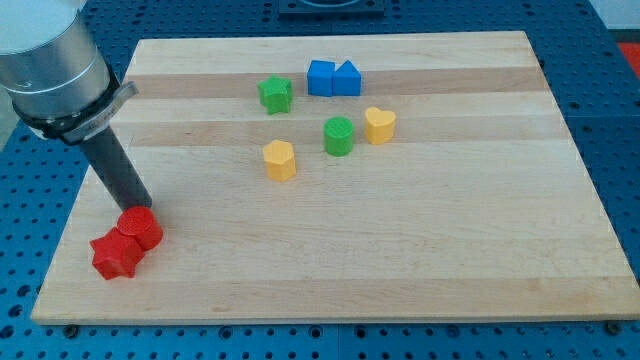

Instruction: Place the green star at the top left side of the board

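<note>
Nearest, at the view's bottom left, my tip (pixel 143 207) touches the red cylinder (pixel 139 227), which sits against a red star (pixel 115 256). There is no pincer on this rod, so nothing opens or shuts. Farther up the tabletop (pixel 450 270) lie a yellow hexagon-like block (pixel 280 159), a green cylinder (pixel 339 136) and a yellow heart (pixel 380 125). Beyond them the green star (pixel 275 94) stands near the top, left of centre, with two touching blue blocks (pixel 333 78) just to its right. It looks light, rigid and likely to spin; I would push its right side leftward. That path looks free of blocks.
</note>
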Controlling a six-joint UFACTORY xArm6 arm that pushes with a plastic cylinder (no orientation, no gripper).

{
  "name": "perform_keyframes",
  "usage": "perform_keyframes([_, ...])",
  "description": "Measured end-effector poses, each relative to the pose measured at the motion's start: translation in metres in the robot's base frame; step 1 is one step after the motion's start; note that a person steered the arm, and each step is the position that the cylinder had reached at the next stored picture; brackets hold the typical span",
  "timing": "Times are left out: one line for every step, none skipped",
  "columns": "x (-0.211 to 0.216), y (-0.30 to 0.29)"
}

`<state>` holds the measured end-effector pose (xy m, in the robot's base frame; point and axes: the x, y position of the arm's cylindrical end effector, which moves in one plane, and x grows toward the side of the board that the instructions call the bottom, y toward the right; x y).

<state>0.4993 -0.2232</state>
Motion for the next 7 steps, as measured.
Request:
perform_keyframes([-0.004,0.0])
perform_keyframes([-0.011,0.0])
perform_keyframes([-0.019,0.0])
perform_keyframes([-0.027,0.0])
perform_keyframes([-0.036,0.0])
perform_keyframes([-0.043,0.0])
perform_keyframes([-0.044,0.0])
